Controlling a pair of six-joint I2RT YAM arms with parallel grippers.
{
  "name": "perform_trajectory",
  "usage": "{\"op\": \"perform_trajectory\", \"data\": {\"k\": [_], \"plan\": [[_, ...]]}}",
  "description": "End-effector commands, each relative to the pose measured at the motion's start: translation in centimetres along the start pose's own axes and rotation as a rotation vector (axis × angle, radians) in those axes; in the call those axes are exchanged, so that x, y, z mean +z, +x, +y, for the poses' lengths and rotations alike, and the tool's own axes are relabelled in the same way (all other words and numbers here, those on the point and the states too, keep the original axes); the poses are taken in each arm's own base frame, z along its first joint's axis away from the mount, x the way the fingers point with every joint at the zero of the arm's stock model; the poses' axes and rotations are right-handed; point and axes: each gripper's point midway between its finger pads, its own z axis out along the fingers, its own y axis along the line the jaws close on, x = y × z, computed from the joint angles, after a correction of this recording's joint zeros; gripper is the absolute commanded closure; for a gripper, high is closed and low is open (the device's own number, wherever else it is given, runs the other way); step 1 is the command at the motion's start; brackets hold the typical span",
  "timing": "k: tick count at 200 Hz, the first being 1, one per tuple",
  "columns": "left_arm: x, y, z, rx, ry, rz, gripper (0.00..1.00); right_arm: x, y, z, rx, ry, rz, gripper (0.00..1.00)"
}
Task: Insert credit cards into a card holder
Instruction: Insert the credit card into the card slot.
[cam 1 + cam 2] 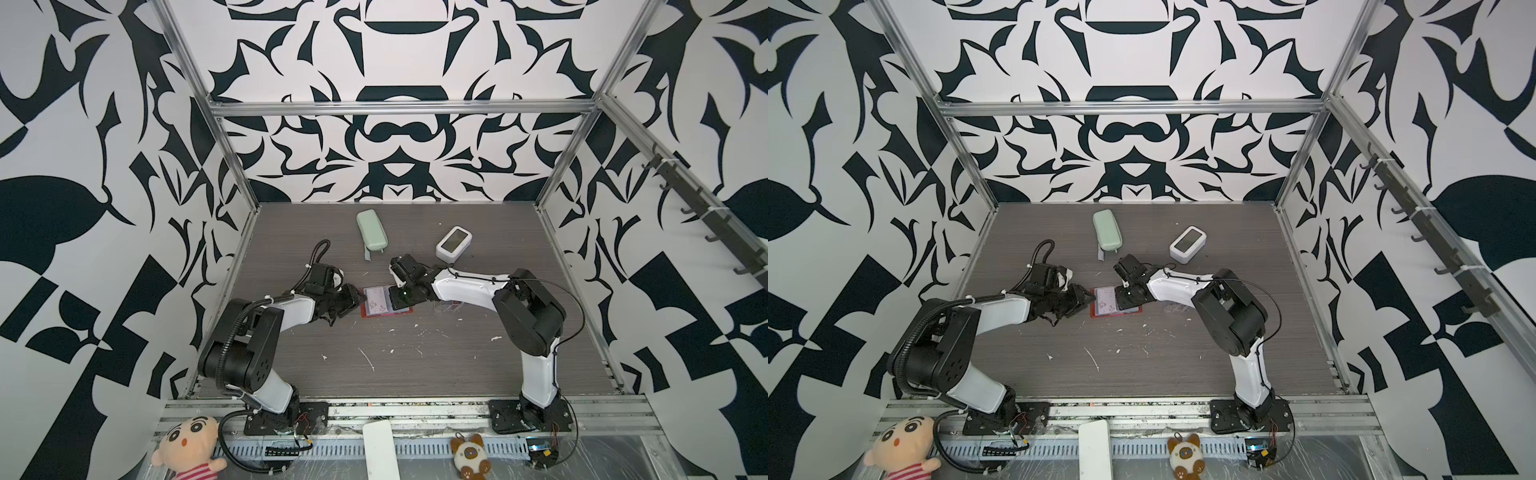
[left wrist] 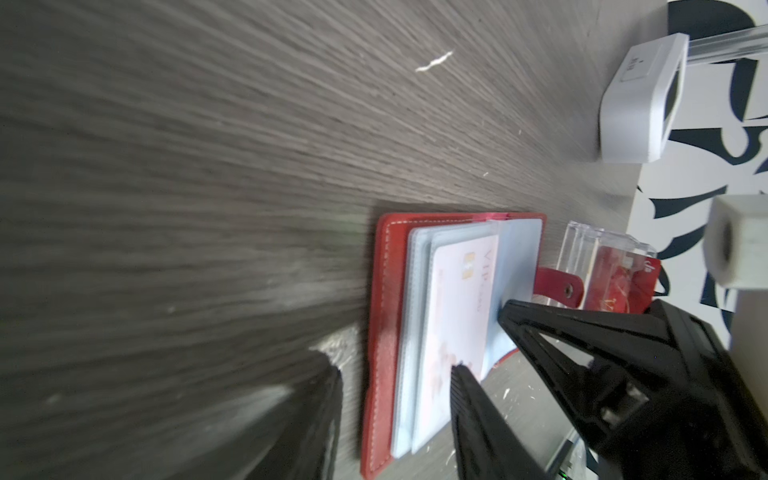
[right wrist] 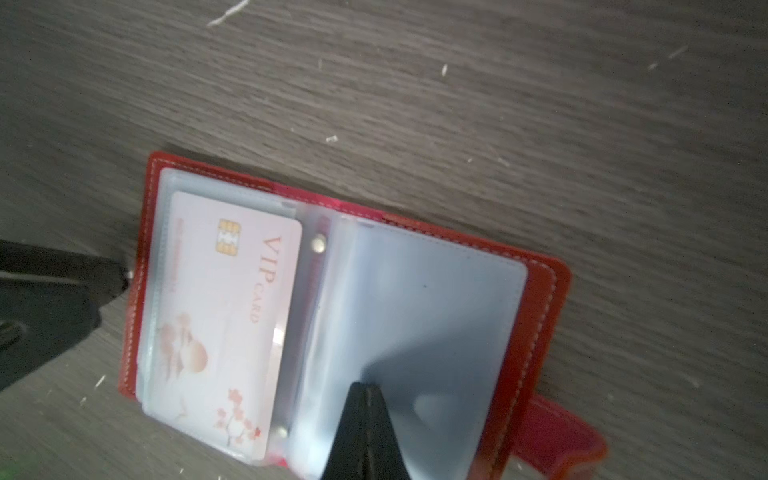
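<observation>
The red card holder (image 1: 376,314) (image 3: 548,291) lies spread open on the table, seen in both top views (image 1: 1106,314). A whitish-pink VIP credit card (image 3: 232,316) (image 2: 457,299) sits in its left clear sleeve page. My left gripper (image 2: 395,365) (image 1: 356,297) is open at the holder's left edge. One finger rests on the table beside the cover and the other stands over the card's corner. My right gripper (image 3: 365,388) (image 1: 395,302) is shut, its tip pressing on the empty right sleeve page (image 3: 436,299). A red card (image 2: 619,278) stands in a clear acrylic box (image 2: 582,245).
A mint-green oblong case (image 1: 371,230) lies at the back. A white device with a screen (image 1: 454,244) (image 2: 636,104) stands at the back right. The acrylic box (image 1: 446,306) sits just right of the holder, under the right arm. White scuffs mark the table.
</observation>
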Motion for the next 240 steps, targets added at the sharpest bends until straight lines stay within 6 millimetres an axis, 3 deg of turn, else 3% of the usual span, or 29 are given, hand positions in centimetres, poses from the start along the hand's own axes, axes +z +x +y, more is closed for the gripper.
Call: {"op": "perform_trajectory", "data": {"k": [1,108,189,240], "plan": [[0.7,1.0,0.9,-0.041,-0.008,0.043,0.56,1.1,2.7,-0.5,0.01,0.01,0.107,1.0],[0.6,0.6,-0.7,-0.051,0.077,0.032,0.67,1.5,3.3,-0.4,0.03,-0.007,0.123,1.0],[0.1,0.2,-2.3,-0.039,0.144,0.023,0.87,1.4,3.0,0.1,0.036,-0.03,0.111,1.0],[0.3,0.3,-2.6,-0.039,0.162,0.039,0.88,1.3,2.8,0.4,0.039,-0.046,0.103,1.0]]}}
